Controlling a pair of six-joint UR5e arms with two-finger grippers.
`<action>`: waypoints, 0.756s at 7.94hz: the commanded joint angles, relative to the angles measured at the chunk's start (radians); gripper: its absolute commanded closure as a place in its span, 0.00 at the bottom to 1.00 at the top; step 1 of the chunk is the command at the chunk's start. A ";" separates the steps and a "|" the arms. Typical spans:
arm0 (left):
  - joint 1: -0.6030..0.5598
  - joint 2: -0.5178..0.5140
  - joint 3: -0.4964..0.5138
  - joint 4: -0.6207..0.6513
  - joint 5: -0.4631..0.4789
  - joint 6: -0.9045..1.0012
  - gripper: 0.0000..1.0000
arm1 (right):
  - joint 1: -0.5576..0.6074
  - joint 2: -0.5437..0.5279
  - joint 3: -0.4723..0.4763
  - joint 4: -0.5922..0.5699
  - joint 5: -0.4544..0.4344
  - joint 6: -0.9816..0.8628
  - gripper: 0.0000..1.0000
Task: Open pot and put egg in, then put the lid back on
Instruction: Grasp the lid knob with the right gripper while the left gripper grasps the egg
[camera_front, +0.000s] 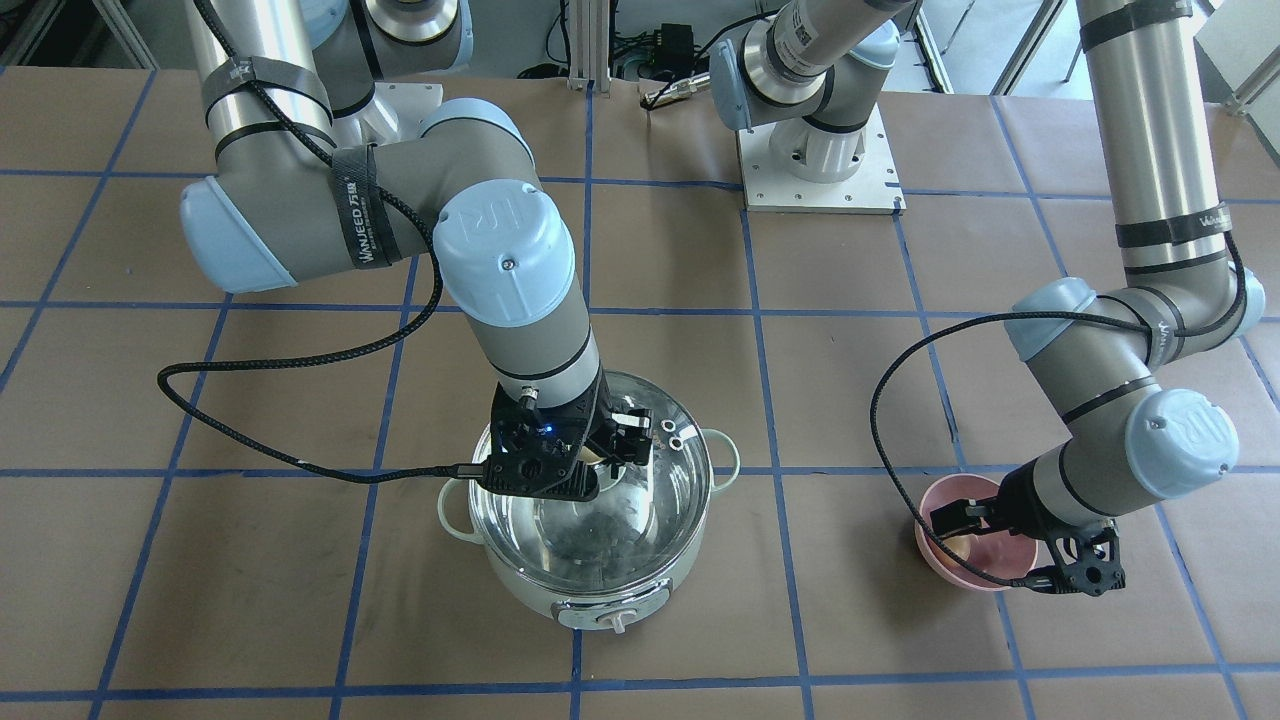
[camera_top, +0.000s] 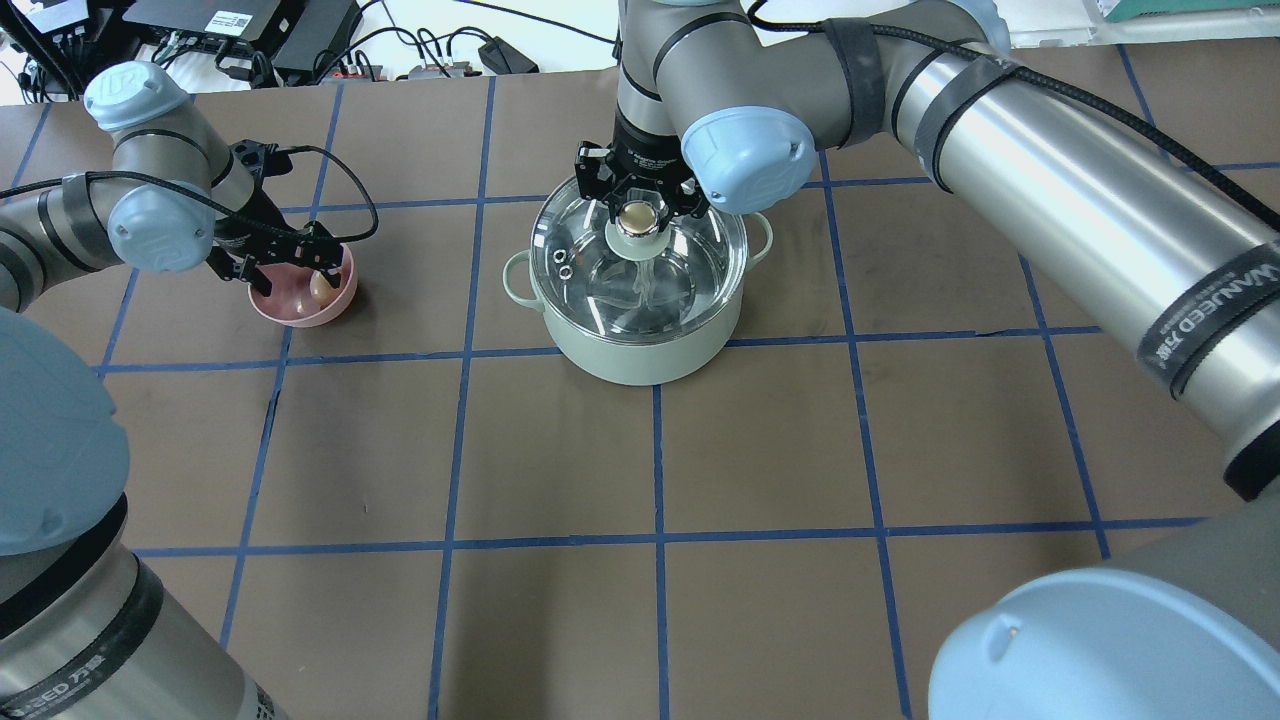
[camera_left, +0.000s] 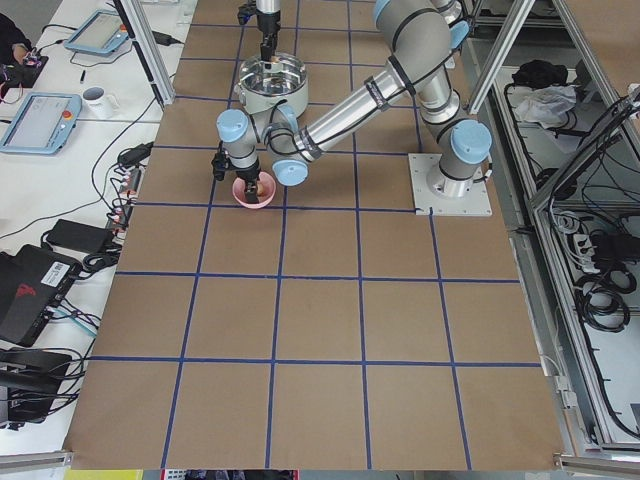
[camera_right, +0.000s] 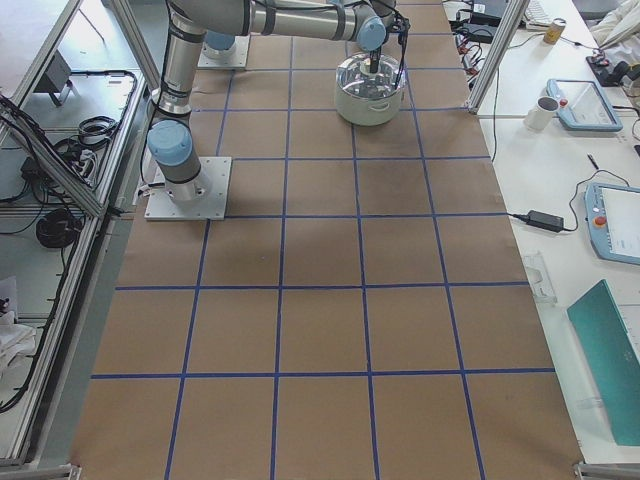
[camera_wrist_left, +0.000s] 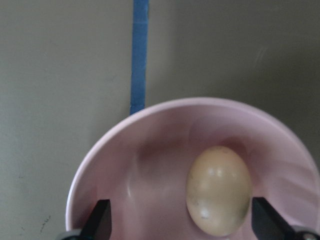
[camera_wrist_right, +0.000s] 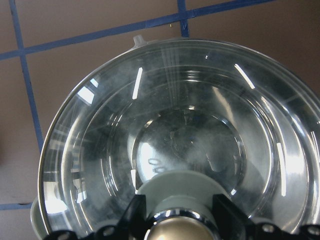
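The mint-green pot (camera_top: 640, 355) stands mid-table with the clear glass lid (camera_top: 690, 270) on or just above its rim; I cannot tell which. My right gripper (camera_top: 640, 212) is shut on the lid's knob. In the right wrist view its fingers (camera_wrist_right: 136, 212) press both sides of the knob above the lid (camera_wrist_right: 100, 150). The tan egg (camera_wrist_left: 218, 190) lies in a pink bowl (camera_wrist_left: 125, 165). My left gripper (camera_top: 297, 272) is open, lowered into the bowl, with one finger on each side of the egg (camera_top: 322, 288) and apart from it.
The pink bowl (camera_top: 300, 312) sits about two tiles to the robot's left of the pot. The pot's control knob (camera_front: 612, 620) faces the operators' side. The brown table has blue tape lines (camera_top: 660, 450). Both arm bases stand at the robot's edge.
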 joint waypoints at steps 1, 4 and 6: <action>0.000 -0.016 0.002 0.018 -0.001 -0.004 0.00 | -0.002 -0.041 -0.023 0.073 0.002 -0.036 1.00; 0.000 -0.022 0.002 0.027 -0.011 -0.008 0.33 | -0.052 -0.089 -0.026 0.156 0.000 -0.120 1.00; 0.000 -0.023 0.002 0.029 -0.013 -0.009 0.81 | -0.107 -0.138 -0.026 0.237 0.000 -0.193 1.00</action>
